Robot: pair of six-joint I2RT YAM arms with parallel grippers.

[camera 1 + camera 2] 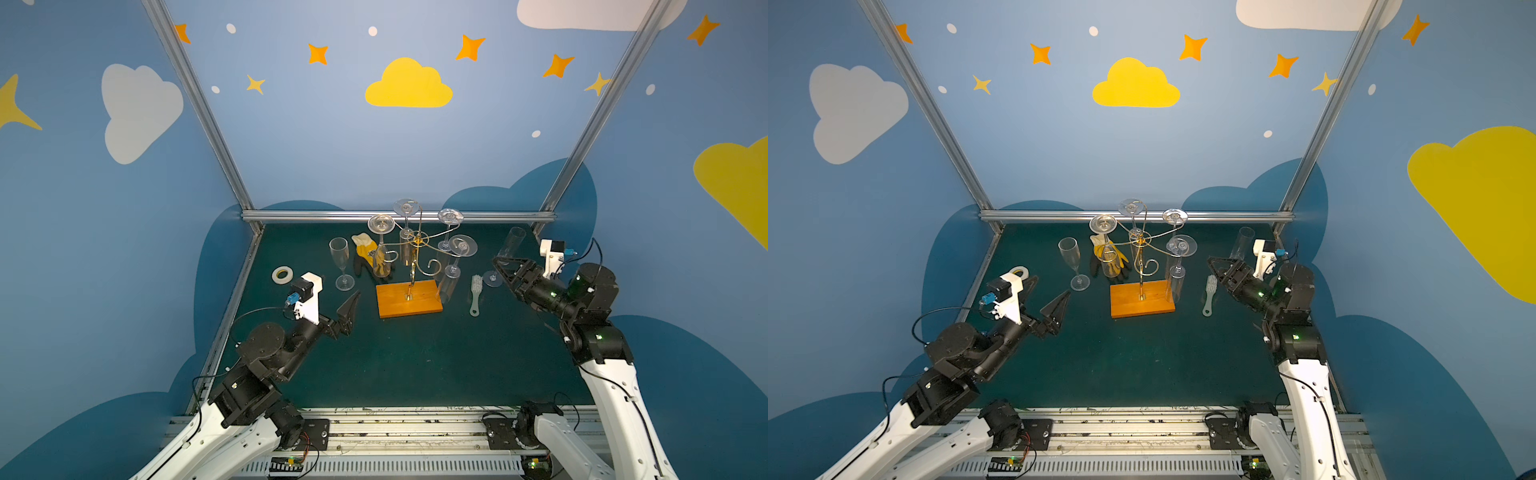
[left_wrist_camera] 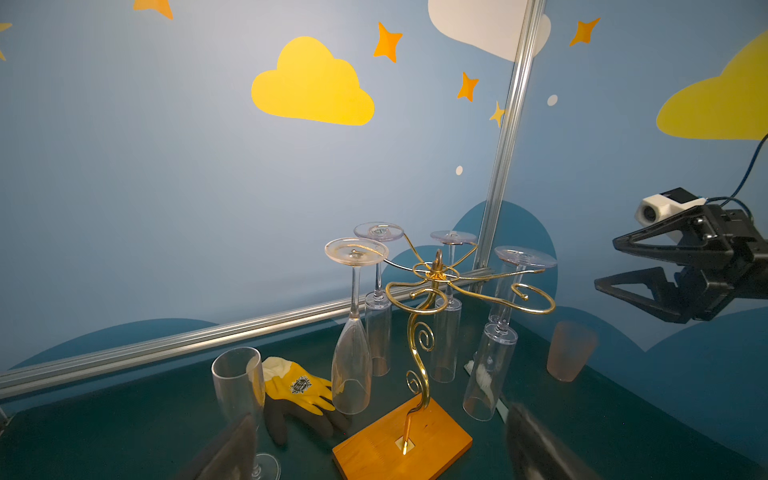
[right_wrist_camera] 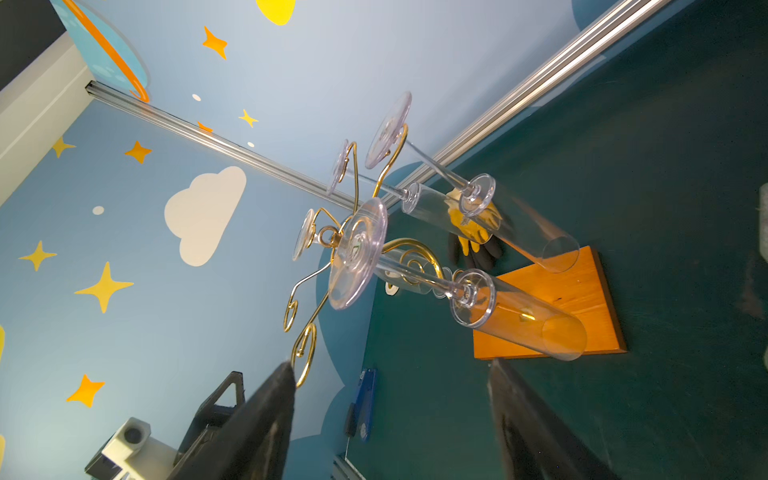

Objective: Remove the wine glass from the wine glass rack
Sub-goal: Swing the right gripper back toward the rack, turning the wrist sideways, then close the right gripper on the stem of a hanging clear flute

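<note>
1. Nearest us runs the metal rail (image 1: 407, 430) carrying both arm mounts, along the front edge of the dark green desk (image 1: 415, 365).
2. We see the left end effector (image 1: 1054, 286) high over the desk, front-left of the rack. Its fingers are spread wide with nothing between them, and they point toward the rack.
3. We find the right end effector (image 2: 606, 262) to the right of the rack, up off the desk. Its jaws are parted and empty, with the tips aimed at the hanging glasses.
4. Mid-desk, toward the back, stands the wine glass rack (image 1: 415, 307). Its gold post is upright, and the long side of the flat orange base runs across both top views.
5. We take the wine glass (image 1: 462, 246) closest to the right end effector. It hangs from the rack's front-right arm, foot up and mouth down, with its long axis vertical. Its bowl hangs beside the right end of the base.
6. Three more hang the same way: the left hanging glass (image 1: 381, 264), the rear hanging glass (image 1: 406, 206) and the rear-right hanging glass (image 1: 450, 216).
7. We note an upright flute (image 1: 340, 259) standing left of the rack.
8. A second standing glass (image 1: 513, 241) is just behind the right end effector. We cannot tell whether they touch.
9. A yellow glove (image 1: 365, 251) lies behind the left hanging glass, a tape roll (image 1: 282, 274) sits far left, and a brush (image 1: 476, 291) lies right of the base.
</note>
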